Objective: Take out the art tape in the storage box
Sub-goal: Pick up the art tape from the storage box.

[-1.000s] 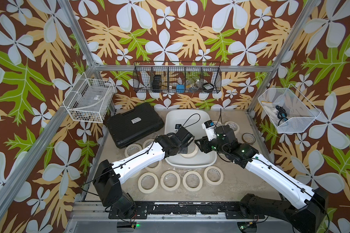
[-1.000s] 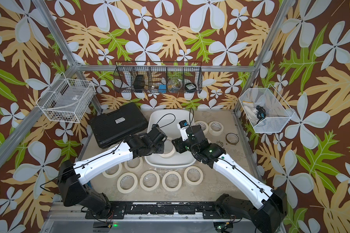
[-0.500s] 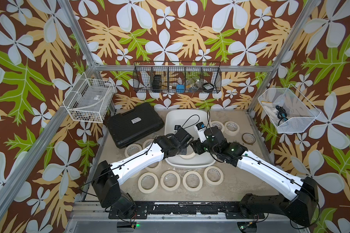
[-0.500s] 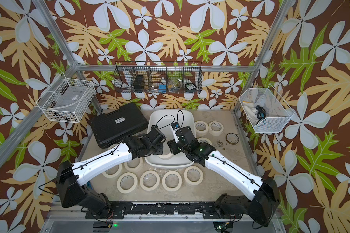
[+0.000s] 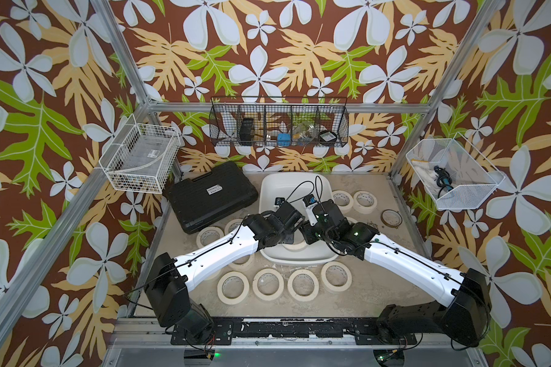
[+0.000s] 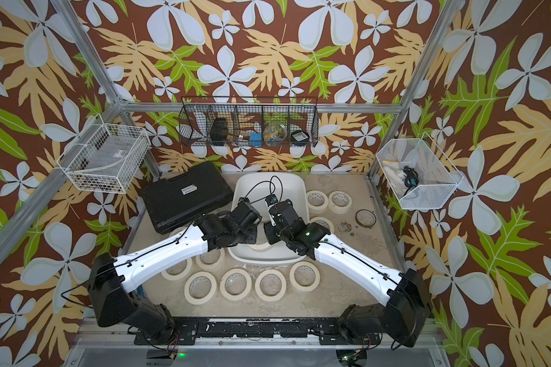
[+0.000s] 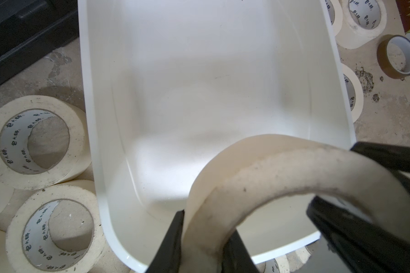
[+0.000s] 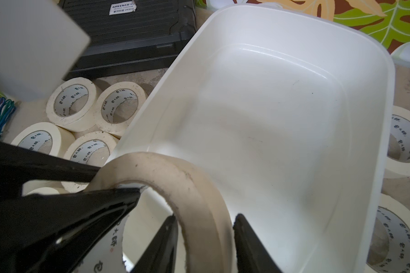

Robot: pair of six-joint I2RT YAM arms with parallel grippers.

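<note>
Inside the storage box (image 5: 295,182), open floor ran to the far rim; loose rolls (image 5: 269,295) crowded the table (image 5: 366,295) near and left. At its near end, left gripper (image 7: 206,227) and right gripper (image 8: 206,216) both clamped 1 art tape roll (image 7: 294,167).

Your storage box (image 5: 274,187) is a shallow white plastic tub w/ rounded corners & smooth sloping walls. It sits flat on the table (image 5: 363,295), toward the back. One art tape roll (image 7: 282,170) is at the box's near end, roughly level, hole up, cream w/ a grubby rim. L pincer (image 7: 204,234) & R pincer (image 8: 204,227) each pinch its wall from opposite sides. The other rolls lie flat on the table, holes up, white cores w/ dark print. There's a row of four (image 5: 269,284) in front of the box, a touching cluster (image 8: 74,106) by its left side & three (image 6: 340,200) by its right.
</note>
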